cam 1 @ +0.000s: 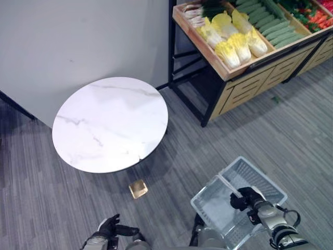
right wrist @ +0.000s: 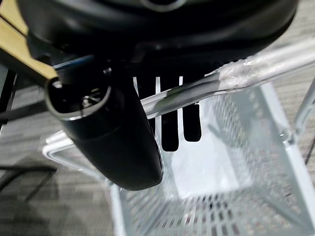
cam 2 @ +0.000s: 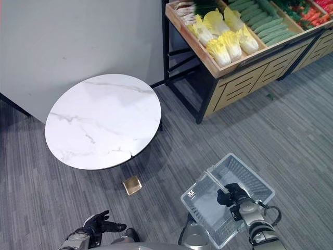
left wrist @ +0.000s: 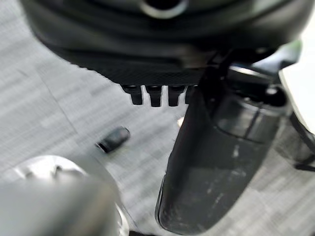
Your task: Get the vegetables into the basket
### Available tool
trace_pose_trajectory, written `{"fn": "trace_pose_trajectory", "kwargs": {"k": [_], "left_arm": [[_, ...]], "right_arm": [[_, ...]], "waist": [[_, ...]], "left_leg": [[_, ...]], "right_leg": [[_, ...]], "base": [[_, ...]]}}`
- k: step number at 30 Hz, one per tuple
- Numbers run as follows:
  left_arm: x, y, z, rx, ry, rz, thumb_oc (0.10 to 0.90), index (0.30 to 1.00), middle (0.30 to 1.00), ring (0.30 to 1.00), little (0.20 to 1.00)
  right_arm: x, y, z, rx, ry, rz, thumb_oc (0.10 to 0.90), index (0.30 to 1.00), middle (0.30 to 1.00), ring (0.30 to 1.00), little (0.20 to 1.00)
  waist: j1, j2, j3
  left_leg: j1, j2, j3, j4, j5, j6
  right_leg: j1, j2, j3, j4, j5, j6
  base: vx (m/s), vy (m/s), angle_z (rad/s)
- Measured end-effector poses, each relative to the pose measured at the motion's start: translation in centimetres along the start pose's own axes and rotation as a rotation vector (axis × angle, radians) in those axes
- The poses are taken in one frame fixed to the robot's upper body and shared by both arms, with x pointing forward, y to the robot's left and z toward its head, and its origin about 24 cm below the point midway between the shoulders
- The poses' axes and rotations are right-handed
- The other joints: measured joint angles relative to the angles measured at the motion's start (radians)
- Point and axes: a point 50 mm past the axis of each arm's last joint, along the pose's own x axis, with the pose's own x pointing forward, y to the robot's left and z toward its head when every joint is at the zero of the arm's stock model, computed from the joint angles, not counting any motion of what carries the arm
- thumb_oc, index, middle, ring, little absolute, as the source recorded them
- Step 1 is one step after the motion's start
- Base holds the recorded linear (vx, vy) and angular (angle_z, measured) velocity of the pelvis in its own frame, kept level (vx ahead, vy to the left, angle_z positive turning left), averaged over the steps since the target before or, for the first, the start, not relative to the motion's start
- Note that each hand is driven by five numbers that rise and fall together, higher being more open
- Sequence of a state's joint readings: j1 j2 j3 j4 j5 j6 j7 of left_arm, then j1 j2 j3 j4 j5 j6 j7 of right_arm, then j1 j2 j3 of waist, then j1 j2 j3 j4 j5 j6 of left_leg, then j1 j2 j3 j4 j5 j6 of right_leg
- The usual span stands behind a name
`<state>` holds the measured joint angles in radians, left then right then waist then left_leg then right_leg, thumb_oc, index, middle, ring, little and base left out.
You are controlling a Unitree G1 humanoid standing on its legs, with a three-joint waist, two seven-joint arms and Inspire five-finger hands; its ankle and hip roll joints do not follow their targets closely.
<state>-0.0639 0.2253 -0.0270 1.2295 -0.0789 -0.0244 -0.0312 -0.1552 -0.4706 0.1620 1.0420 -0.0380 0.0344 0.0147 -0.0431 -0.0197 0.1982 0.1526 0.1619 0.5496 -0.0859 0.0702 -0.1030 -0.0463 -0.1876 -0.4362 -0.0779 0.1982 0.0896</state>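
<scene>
Hanging from the right hand (cam 1: 248,199) by its handle (right wrist: 236,73), the pale mesh basket (cam 1: 210,205) sat low over the grey carpet, its long axis running from near-left to far-right. Seen from the head, the dark fingers were curled over the handle; the right wrist view showed more, the fingers (right wrist: 170,132) wrapped under the clear-wrapped bar with the thumb closing beside them and the perforated basket floor below. A small dark label (cam 2: 191,194) marked the basket's near wall, its print too small to read. The vegetables lay well apart from it in a slanted wooden crate (cam 1: 205,49) on a dark-framed stand: pale yellow cabbages (cam 1: 234,41), green cucumbers (cam 1: 270,23) beside them, red and green produce (cam 1: 312,13) farther right. The left hand (cam 2: 96,225) hung low at the near-left, fingers relaxed and spread, holding nothing. A round white marble table (cam 1: 110,123) stood left of the stand, with a small tan block (cam 1: 138,188) on the carpet by it.
</scene>
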Motion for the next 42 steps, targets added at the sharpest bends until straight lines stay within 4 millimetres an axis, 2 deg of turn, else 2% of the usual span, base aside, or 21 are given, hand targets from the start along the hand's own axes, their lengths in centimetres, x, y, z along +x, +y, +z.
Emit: {"fn": "trace_pose_trajectory", "kwargs": {"k": [2, 6, 12, 16, 18, 21, 26, 28, 29, 30, 31, 32, 33, 34, 35, 36, 38, 40, 42], "left_arm": [[0.0, 0.0, -0.3, 0.001, 0.016, 0.003, 0.9, 1.0, 1.0, 1.0, 1.0], [-0.2, 0.7, -1.4, 0.003, 0.057, 0.02, 0.9, 1.0, 1.0, 1.0, 1.0], [0.0, 0.6, -0.2, 0.024, 0.03, 0.019, 0.9, 1.0, 1.0, 1.0, 1.0], [0.2, 0.4, 1.3, 0.033, -0.01, 0.014, 0.9, 1.0, 1.0, 1.0, 1.0], [0.4, -0.7, 1.9, 0.047, -0.02, 0.012, 0.9, 1.0, 1.0, 1.0, 1.0], [0.4, -1.7, 2.6, 0.04, -0.049, 0.01, 0.9, 1.0, 1.0, 1.0, 1.0], [0.4, -2.0, 2.0, 0.035, -0.021, 0.014, 0.9, 1.0, 1.0, 1.0, 1.0], [0.4, -1.0, 2.5, 0.023, -0.037, 0.04, 0.9, 1.0, 1.0, 1.0, 1.0], [0.4, -0.7, 2.5, 0.024, -0.039, 0.046, 0.9, 1.0, 1.0, 1.0, 1.0], [0.4, -0.6, 2.7, 0.024, -0.049, 0.048, 0.9, 1.0, 1.0, 1.0, 1.0], [0.4, -0.6, 2.7, 0.024, -0.052, 0.047, 0.9, 1.0, 1.0, 1.0, 1.0], [0.4, -1.0, 4.1, 0.042, -0.111, 0.03, 0.9, 1.0, 1.0, 1.0, 1.0], [0.4, -1.3, 4.3, 0.038, -0.117, 0.023, 0.9, 1.0, 1.0, 1.0, 1.0], [0.4, -1.5, 4.6, 0.042, -0.128, 0.015, 0.9, 1.0, 1.0, 1.0, 1.0], [0.4, -1.7, 5.1, 0.054, -0.146, 0.008, 0.9, 1.0, 1.0, 1.0, 1.0], [0.4, -1.7, 5.0, 0.039, -0.145, 0.006, 0.9, 1.0, 1.0, 1.0, 1.0], [0.4, -1.8, 5.5, 0.022, -0.155, 0.005, 0.9, 1.0, 1.0, 1.0, 1.0], [0.4, -1.2, 6.0, 0.029, -0.163, 0.022, 0.9, 1.0, 1.0, 1.0, 1.0], [0.4, -1.2, 6.3, 0.031, -0.181, 0.02, 0.9, 1.0, 1.0, 1.0, 1.0]], "right_arm": [[-0.2, 0.5, -1.0, 0.0, 0.024, 0.019, 0.4, 0.3, 0.3, 0.3, 0.3], [-0.2, 1.5, -0.7, 0.012, 0.008, 0.039, 0.4, 0.3, 0.3, 0.3, 0.3], [0.1, 1.0, 0.7, 0.013, -0.029, 0.014, 0.4, 0.3, 0.3, 0.3, 0.3], [0.3, 0.5, 2.4, 0.008, -0.08, -0.003, 0.4, 0.3, 0.3, 0.3, 0.3], [0.3, 0.8, 3.2, -0.005, -0.11, 0.007, 0.4, 0.3, 0.3, 0.3, 0.3], [0.2, 1.8, 3.3, -0.01, -0.125, 0.024, 0.4, 0.3, 0.3, 0.3, 0.3], [0.1, 3.2, 3.5, -0.013, -0.134, 0.063, 0.4, 0.3, 0.3, 0.3, 0.3], [0.0, 4.3, 3.6, -0.022, -0.137, 0.095, 0.4, 0.3, 0.3, 0.3, 0.3], [0.0, 4.7, 3.3, -0.022, -0.131, 0.108, 0.4, 0.3, 0.3, 0.3, 0.3], [-0.2, 5.1, 2.6, -0.02, -0.116, 0.118, 0.4, 0.3, 0.3, 0.3, 0.3], [-0.2, 5.1, 2.7, -0.021, -0.119, 0.119, 0.4, 0.3, 0.3, 0.3, 0.3], [-0.2, 4.9, 2.7, -0.019, -0.124, 0.112, 0.4, 0.3, 0.3, 0.3, 0.3], [-0.2, 5.0, 2.5, -0.019, -0.117, 0.112, 0.4, 0.3, 0.3, 0.3, 0.3], [-0.2, 5.0, 2.4, -0.017, -0.111, 0.108, 0.4, 0.3, 0.3, 0.3, 0.3], [-0.2, 5.0, 2.3, -0.013, -0.108, 0.111, 0.4, 0.3, 0.3, 0.3, 0.3], [-0.1, 5.0, 2.4, -0.013, -0.107, 0.112, 0.4, 0.3, 0.3, 0.3, 0.3], [0.0, 4.8, 2.8, -0.017, -0.117, 0.11, 0.4, 0.3, 0.3, 0.3, 0.3], [-0.2, 5.9, 2.7, -0.002, -0.135, 0.126, 0.4, 0.3, 0.3, 0.3, 0.3], [-0.3, 6.2, 1.7, -0.002, -0.098, 0.139, 0.4, 0.3, 0.3, 0.3, 0.3]], "waist": [[0.0, -0.016, -0.01], [0.001, -0.009, -0.012], [-0.002, -0.003, 0.004], [-0.005, 0.019, 0.04], [0.0, 0.017, 0.042], [0.002, 0.007, 0.047], [0.003, -0.003, 0.049], [0.014, -0.033, 0.059], [0.02, -0.038, 0.058], [0.029, -0.039, 0.058], [0.03, -0.044, 0.059], [0.033, -0.074, 0.075], [0.03, -0.075, 0.076], [0.031, -0.081, 0.079], [0.053, -0.085, 0.082], [0.065, -0.092, 0.086], [0.082, -0.076, 0.088], [0.066, -0.112, 0.088], [0.057, -0.115, 0.086]], "left_leg": [[-0.002, -0.011, -0.02, 0.001, 0.002, -0.004], [-0.049, -0.031, -0.029, 0.009, 0.002, -0.004], [-0.095, -0.034, -0.028, 0.009, 0.009, -0.005], [-0.11, -0.021, -0.029, 0.01, 0.01, -0.004], [-0.116, -0.014, -0.031, 0.009, 0.01, -0.004], [-0.136, 0.012, -0.056, 0.024, 0.012, -0.002], [-0.126, 0.067, -0.073, 0.049, 0.021, 0.006], [-0.153, 0.1, -0.119, 0.153, 0.022, 0.007], [-0.153, 0.114, -0.143, 0.181, 0.026, 0.009], [-0.154, 0.136, -0.19, 0.224, 0.034, -0.008], [-0.16, 0.139, -0.212, 0.239, 0.043, -0.025], [-0.189, 0.081, -0.333, 0.18, -0.011, -0.08], [-0.21, 0.071, -0.342, 0.142, -0.007, -0.075], [-0.231, 0.043, -0.403, 0.096, -0.012, -0.08], [-0.241, 0.01, -0.464, 0.008, 0.004, -0.059], [-0.261, -0.003, -0.52, -0.002, 0.01, -0.05], [-0.266, -0.004, -0.534, 0.011, 0.037, -0.013], [-0.256, -0.051, -0.496, 0.041, 0.031, 0.025], [-0.245, -0.087, -0.469, 0.043, 0.025, 0.044]], "right_leg": [[0.005, -0.017, -0.007, 0.002, 0.003, 0.005], [-0.038, -0.042, -0.011, 0.009, 0.007, 0.022], [-0.08, -0.042, -0.008, -0.008, 0.022, 0.022], [-0.094, -0.028, -0.008, -0.008, 0.029, 0.009], [-0.097, -0.021, -0.011, -0.008, 0.024, 0.005], [-0.096, -0.003, -0.031, -0.007, 0.005, 0.001], [-0.081, 0.052, -0.036, -0.006, -0.032, -0.01], [-0.062, 0.062, -0.031, 0.0, -0.052, -0.026], [-0.046, 0.073, -0.03, -0.006, -0.057, -0.036], [-0.022, 0.084, -0.018, -0.007, -0.059, -0.058], [-0.017, 0.086, -0.014, -0.007, -0.063, -0.064], [-0.022, 0.073, 0.006, -0.009, -0.069, -0.079], [-0.022, 0.073, 0.007, -0.009, -0.074, -0.084], [-0.024, 0.074, 0.017, -0.009, -0.09, -0.082], [-0.032, 0.078, 0.052, -0.009, -0.086, -0.073], [-0.041, 0.08, 0.076, -0.009, -0.084, -0.071], [-0.046, 0.108, 0.135, -0.012, -0.067, -0.058], [-0.047, 0.064, 0.166, -0.008, -0.061, -0.022], [-0.047, 0.03, 0.193, -0.008, -0.048, -0.004]], "base": [[-0.02, -0.094, 0.21], [-0.03, -0.064, 0.06], [0.01, -0.059, -0.01], [0.02, -0.139, -0.01], [0.02, -0.24, 0.05], [0.06, -0.19, 0.13], [0.1, -0.233, -0.08], [0.05, -0.114, -0.13], [0.06, -0.043, -0.16], [0.06, -0.04, -0.14], [0.14, 0.113, -0.18], [0.1, 0.115, -0.1], [0.17, 0.181, -0.07], [0.08, 0.115, -0.32], [0.08, 0.115, -0.57], [0.03, 0.168, -0.9], [0.04, 0.194, -1.18], [0.06, 0.256, -0.82], [0.01, 0.15, -0.21]]}}
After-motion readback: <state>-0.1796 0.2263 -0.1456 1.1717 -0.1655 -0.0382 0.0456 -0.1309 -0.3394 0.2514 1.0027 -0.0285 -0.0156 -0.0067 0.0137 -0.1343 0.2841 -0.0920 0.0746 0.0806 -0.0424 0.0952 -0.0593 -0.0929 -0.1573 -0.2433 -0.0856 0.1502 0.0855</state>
